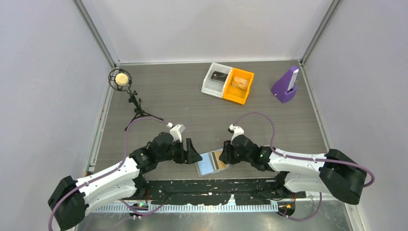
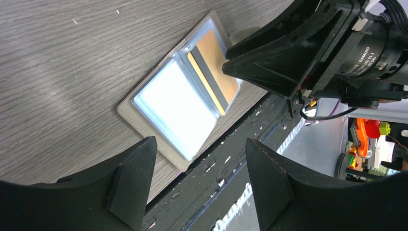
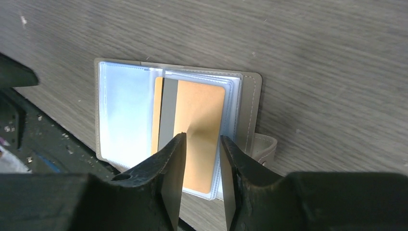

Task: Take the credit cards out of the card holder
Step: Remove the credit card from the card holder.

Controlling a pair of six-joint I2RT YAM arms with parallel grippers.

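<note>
The card holder lies open and flat on the table, right at the near edge and about midway between the left and right edges. This puts it between the two arms, where both can reach it. Its clear sleeves face up, so the content is exposed. In the sleeve on the tab side sits an orange card with a grey stripe.

The right gripper stands directly over this card, tips down on or just above it. The jaws are parted only by a narrow gap, and I see nothing clamped between them. I judge this narrow setting is for pushing or pinching the thin card out of its sleeve.

The left gripper hovers beside the other, light blue panel with jaws released and wide apart, touching nothing. Probably it waits there to press the holder down, because a light wallet could slide toward the edge when the card is pulled.
</note>
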